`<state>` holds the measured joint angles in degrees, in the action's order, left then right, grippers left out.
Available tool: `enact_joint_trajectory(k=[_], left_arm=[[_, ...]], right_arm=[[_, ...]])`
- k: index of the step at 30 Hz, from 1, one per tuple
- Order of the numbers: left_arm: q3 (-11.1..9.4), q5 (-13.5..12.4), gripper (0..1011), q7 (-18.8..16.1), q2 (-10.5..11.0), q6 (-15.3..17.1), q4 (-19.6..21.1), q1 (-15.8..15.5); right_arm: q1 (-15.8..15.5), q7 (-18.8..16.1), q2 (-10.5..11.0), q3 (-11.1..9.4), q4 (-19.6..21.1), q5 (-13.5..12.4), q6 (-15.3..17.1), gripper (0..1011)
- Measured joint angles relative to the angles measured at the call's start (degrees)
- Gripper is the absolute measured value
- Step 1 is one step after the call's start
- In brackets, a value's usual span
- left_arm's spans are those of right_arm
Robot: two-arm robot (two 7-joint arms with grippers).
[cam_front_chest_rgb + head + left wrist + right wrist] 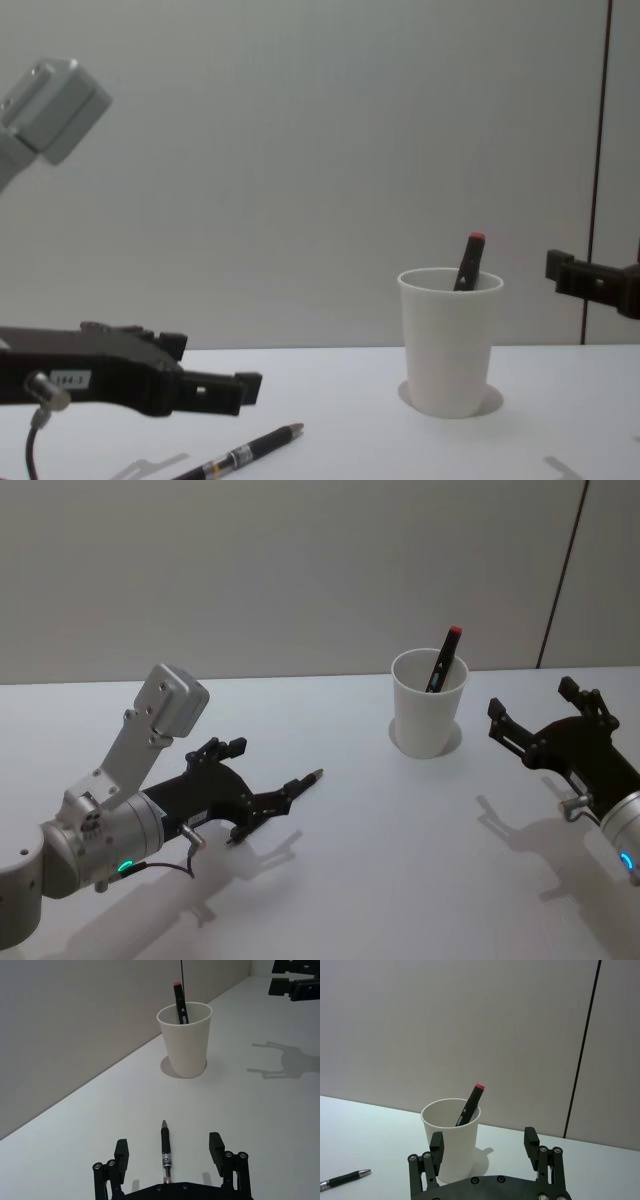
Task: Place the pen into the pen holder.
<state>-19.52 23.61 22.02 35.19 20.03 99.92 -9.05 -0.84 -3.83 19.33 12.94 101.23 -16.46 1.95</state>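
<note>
The pen (pixel 165 1150) lies flat on the table (pixel 400 860), well short of the cup (pixel 425 725), tip aimed at it. The left gripper (pixel 169 1145), spread wide, straddles its barrel lengthwise and is nearer. The right gripper (pixel 533 700), also spread, hovers beside the cup.

Your head view looks down on the desk (pixel 380 860) from above; the chest view sits low, facing the wall (pixel 300 150). Each wrist view looks out close over its own hand: left hand (pixel 169 1144), right hand (pixel 484 1137). All four share the pen holder (pixel 428 720), ahead of both hands.
</note>
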Motion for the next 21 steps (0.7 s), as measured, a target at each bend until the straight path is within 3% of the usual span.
enact_joint_trajectory(k=[21], left_arm=[[-1.3,-1.3,1001,0.9,-1.5,4.7,-2.7,-0.7]], right_arm=[[0.0,0.0,0.0,0.0,0.0,0.0,0.0,1001]])
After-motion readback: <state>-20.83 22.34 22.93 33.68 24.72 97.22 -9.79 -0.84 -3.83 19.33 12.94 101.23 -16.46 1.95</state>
